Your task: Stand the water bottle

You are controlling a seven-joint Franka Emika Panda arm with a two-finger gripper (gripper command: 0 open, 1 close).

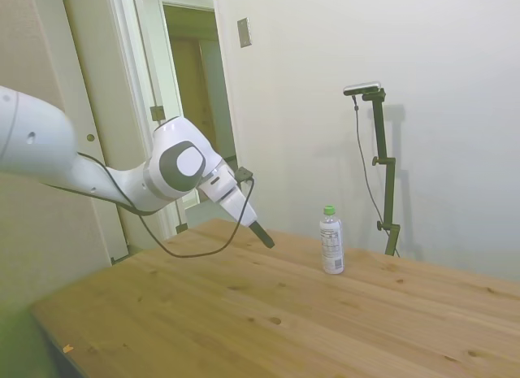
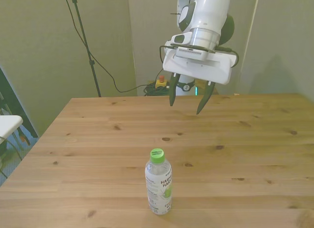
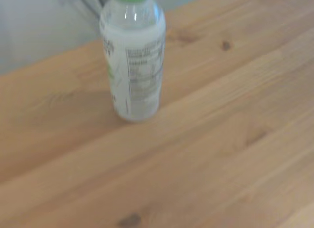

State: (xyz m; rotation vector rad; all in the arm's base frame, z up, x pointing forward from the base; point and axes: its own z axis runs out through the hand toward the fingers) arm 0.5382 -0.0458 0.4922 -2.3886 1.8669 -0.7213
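Clear plastic water bottle [image 2: 158, 183], one item: green screw cap on top, white wrap label with green and dark print. Standing upright on the wooden surface [image 2: 255, 139], base flat on the boards, untouched by anything. Position in the front view: close to the surface's near edge, roughly midway along it. Position in the side view: bottle [image 1: 331, 241] near the far edge of the surface, by the wall. In the wrist view the bottle [image 3: 133, 61] appears blurred; cap only partly in frame, label print visible but not readable.

Gripper [image 2: 187, 101], one item: white body with two dark fingers pointing down, fingers spread apart and holding nothing. Hanging in the air above the far half of the surface, well apart from the bottle and about level with its cap. In the side view the gripper [image 1: 265, 237] shows as a dark tip slanting down toward the boards, off to the arm's side of the bottle, with clear space between the two.

White arm [image 1: 175, 171], one item: reaches over the surface's edge, a black cable looping below its wrist.

Surface, one item: pale wood planks with dark knots.

Background: doorway [image 1: 195, 93] and plain wall in the side view
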